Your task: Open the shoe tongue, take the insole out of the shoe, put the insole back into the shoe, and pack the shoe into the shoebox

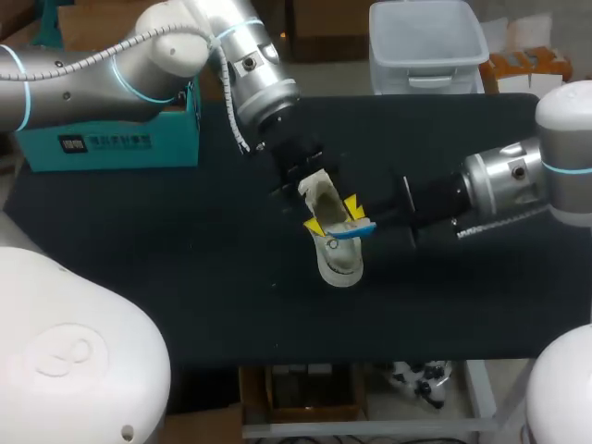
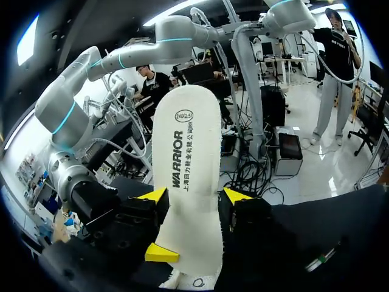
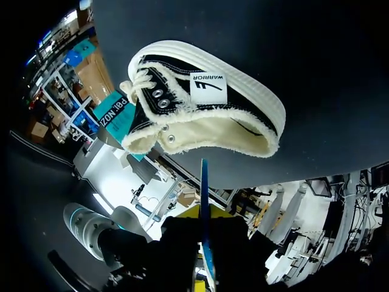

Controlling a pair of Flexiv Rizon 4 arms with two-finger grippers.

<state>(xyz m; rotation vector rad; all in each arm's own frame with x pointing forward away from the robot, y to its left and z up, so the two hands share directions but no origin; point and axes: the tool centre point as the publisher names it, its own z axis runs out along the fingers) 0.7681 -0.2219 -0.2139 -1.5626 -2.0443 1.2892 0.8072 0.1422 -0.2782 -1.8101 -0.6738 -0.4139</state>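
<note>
From overhead, shows the left claw point(image 1: 334, 215) and right claw point(image 1: 363, 225) meeting over the middle of the dark worktop point(image 1: 139, 259). Between them, a cream insole point(image 1: 322, 192); just below, resting on the worktop, the shoe point(image 1: 339, 261). At the far left corner, a teal shoebox point(image 1: 111, 139), partly behind the left arm and well apart from the shoe.

From the left wrist, reveals what overhead hides: the insole's pale printed face, standing upright between the two yellow tips point(image 2: 155, 194). One tip against each long edge, so clamped across its width. Nearer the toe end, a third yellow tip, the other claw's, just in front of that face.

From the right wrist, turns the insole edge-on: a thin blue line pinched between dark fingers, closed on its two faces. Only here gives the shoe in detail: black canvas, thick white sole, frayed cream collar, laces and eyelets. Lies ahead of the claw, apart from the insole, opening toward the camera.
</note>
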